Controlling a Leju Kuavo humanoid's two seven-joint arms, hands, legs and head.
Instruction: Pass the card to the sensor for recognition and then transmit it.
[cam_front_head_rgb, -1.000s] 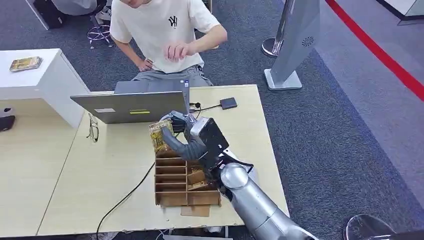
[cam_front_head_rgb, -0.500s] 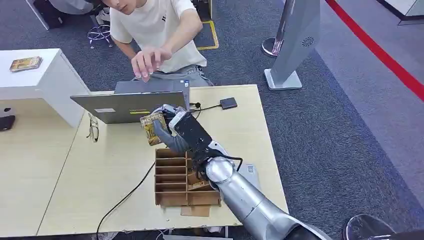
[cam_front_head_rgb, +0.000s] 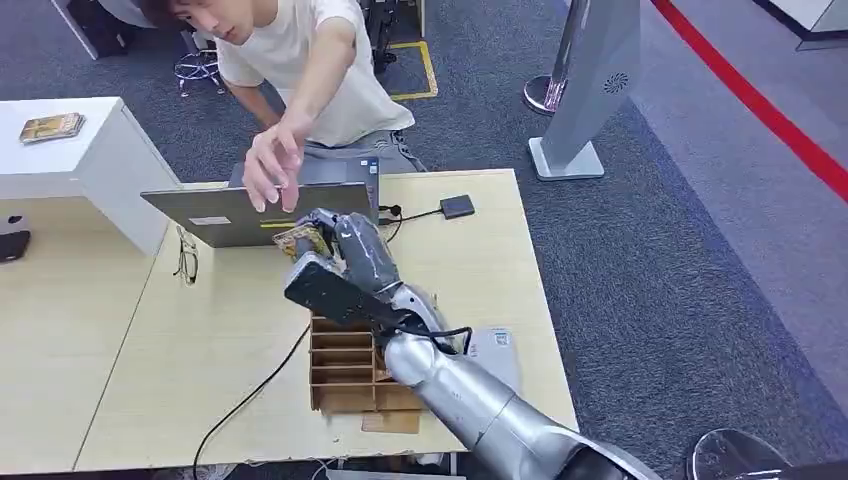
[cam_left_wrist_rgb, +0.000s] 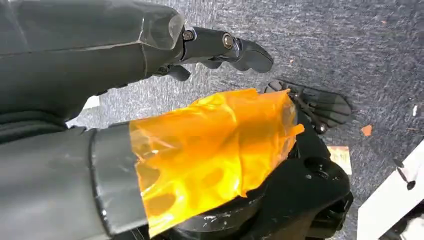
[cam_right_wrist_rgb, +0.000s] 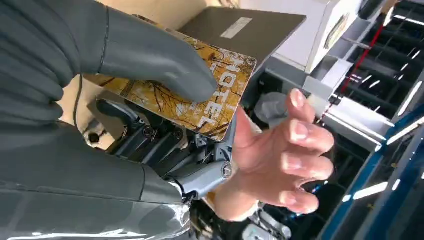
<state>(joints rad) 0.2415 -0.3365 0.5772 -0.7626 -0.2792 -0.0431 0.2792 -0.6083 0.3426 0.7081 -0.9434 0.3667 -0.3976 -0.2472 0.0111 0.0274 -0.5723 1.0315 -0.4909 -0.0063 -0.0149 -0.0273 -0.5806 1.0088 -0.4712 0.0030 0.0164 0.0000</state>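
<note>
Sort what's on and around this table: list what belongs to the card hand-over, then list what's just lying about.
Belongs to the job:
card, held by the right hand
person's hand, reaching toward the card
small black box on a cable, possibly the sensor

Just lying about:
laptop
glasses
wooden divider tray

A silver, rounded right arm (cam_front_head_rgb: 470, 400) is seen, ending in a grey right hand (cam_front_head_rgb: 345, 255) — a black box is mounted behind it, with a black cable looped nearby. Orange film is wrapped on the left hand (cam_left_wrist_rgb: 200, 150).
</note>
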